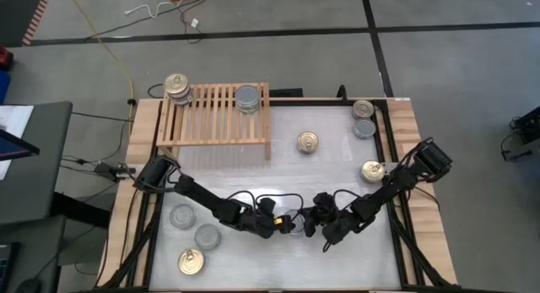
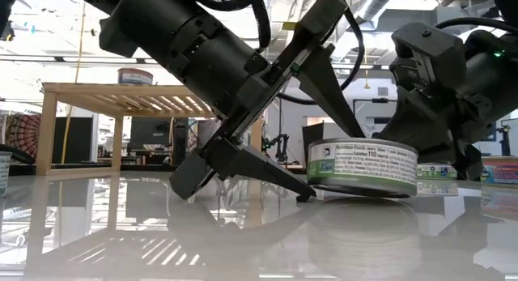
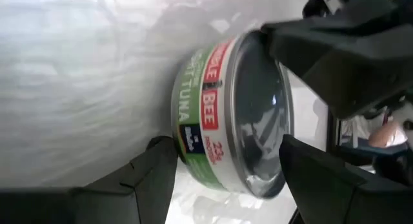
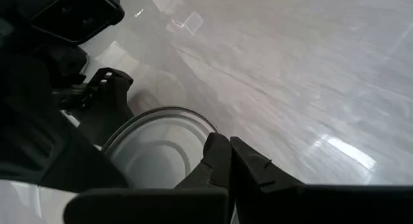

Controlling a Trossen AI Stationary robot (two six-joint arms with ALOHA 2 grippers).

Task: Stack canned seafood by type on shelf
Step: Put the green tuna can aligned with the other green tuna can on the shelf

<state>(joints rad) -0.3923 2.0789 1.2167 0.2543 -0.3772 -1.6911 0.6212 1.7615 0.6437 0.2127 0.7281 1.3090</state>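
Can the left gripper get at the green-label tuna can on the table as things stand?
Probably yes: the left gripper already straddles the tuna can, fingers open on either side; the shut right gripper rests at the can's rim.

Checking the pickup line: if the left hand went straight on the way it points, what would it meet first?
Most likely the green-labelled tuna can, already between the left hand's open fingers; the right hand sits just beyond.

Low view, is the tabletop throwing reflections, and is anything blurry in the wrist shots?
Low view: the glossy table mirrors the shelf and the can. Left wrist view: the can's label is soft, the background washed out. Right wrist view: window glare streaks the tabletop.
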